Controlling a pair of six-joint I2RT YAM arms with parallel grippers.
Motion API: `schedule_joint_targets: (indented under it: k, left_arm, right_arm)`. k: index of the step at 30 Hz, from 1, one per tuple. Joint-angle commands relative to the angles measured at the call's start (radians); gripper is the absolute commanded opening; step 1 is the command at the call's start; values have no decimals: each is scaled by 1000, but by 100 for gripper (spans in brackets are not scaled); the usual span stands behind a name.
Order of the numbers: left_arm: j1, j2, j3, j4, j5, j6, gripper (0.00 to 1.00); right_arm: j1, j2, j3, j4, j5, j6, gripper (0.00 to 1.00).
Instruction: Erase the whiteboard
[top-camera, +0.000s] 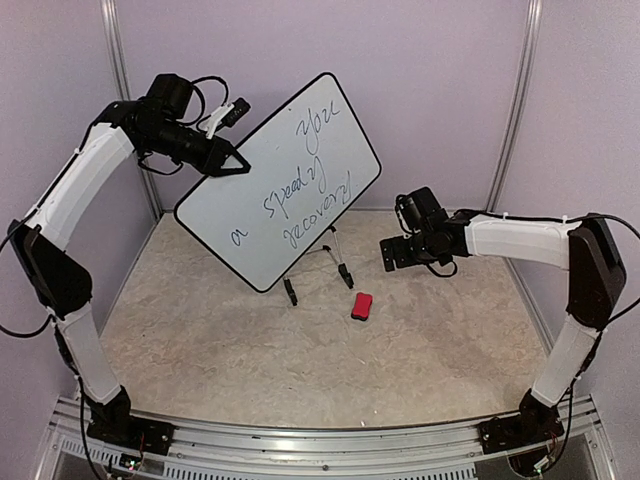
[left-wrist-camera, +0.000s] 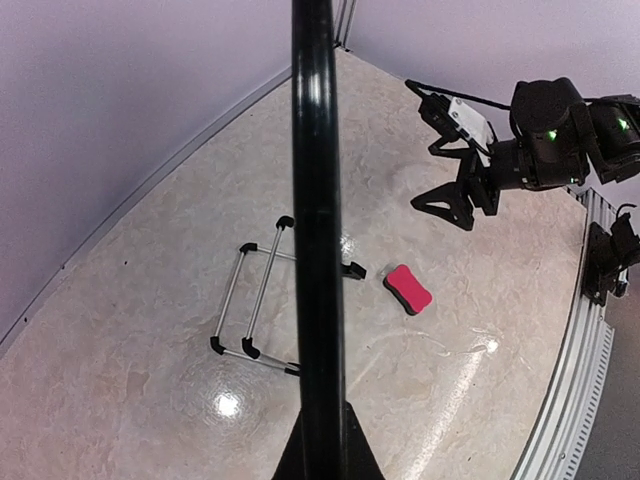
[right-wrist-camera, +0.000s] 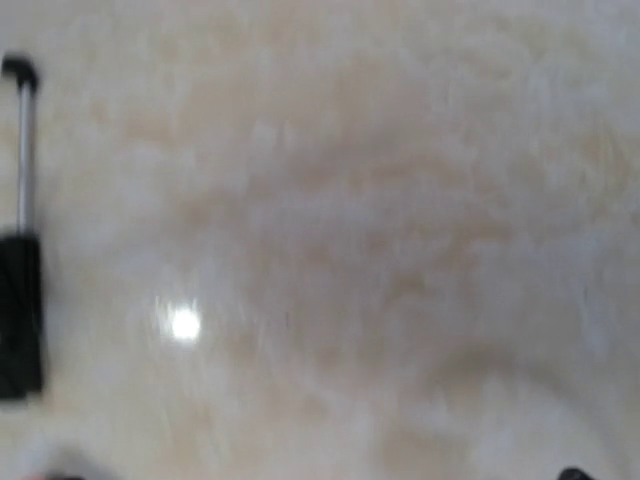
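left gripper (top-camera: 228, 160) clamped shut on the whiteboard (top-camera: 285, 185) top edge, holding it tilted in the air off its stand (top-camera: 325, 262), probably for wiping, right gripper (top-camera: 392, 255) wide open, empty, near red eraser (top-camera: 362, 306)

The left arm rises high and folds forward at the elbow, its pincer (top-camera: 236, 163) clamped tight on the rim of the whiteboard (top-camera: 290, 190). The right arm reaches in low with a level wrist. Its pincer (top-camera: 389, 255) is spread wide and holds nothing, well apart from the left pincer.
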Motion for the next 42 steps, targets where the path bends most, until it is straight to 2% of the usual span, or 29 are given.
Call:
schedule_joint_targets:
  k: [1, 10, 17, 20, 27, 31, 36, 42]
  left_arm:
    - [-16, -7, -5, 129, 41, 28, 0]
    - [-20, 32, -2, 128, 20, 32, 0]
    - [-25, 37, -37, 142, 8, 30, 0]
    - [-34, 47, -37, 143, 4, 26, 0]
    - [-44, 67, -40, 152, -13, 20, 0]
    - [-45, 69, -42, 160, -13, 18, 0]
    - [-47, 75, -37, 163, -5, 15, 2]
    - [-49, 85, -35, 170, -2, 11, 19]
  right_arm:
    - [-41, 60, 98, -4, 7, 30, 100]
    - [-57, 83, 125, 12, -19, 24, 100]
    - [-133, 130, 181, 60, -37, 60, 99]
    - [-181, 142, 191, 113, -142, 78, 99]
    - [-290, 149, 174, 280, -547, 153, 99]
    - [-350, 183, 175, 368, -757, 248, 100]
    - [-360, 226, 197, 447, -828, 319, 100]
    - [-363, 289, 234, 516, -871, 387, 99]
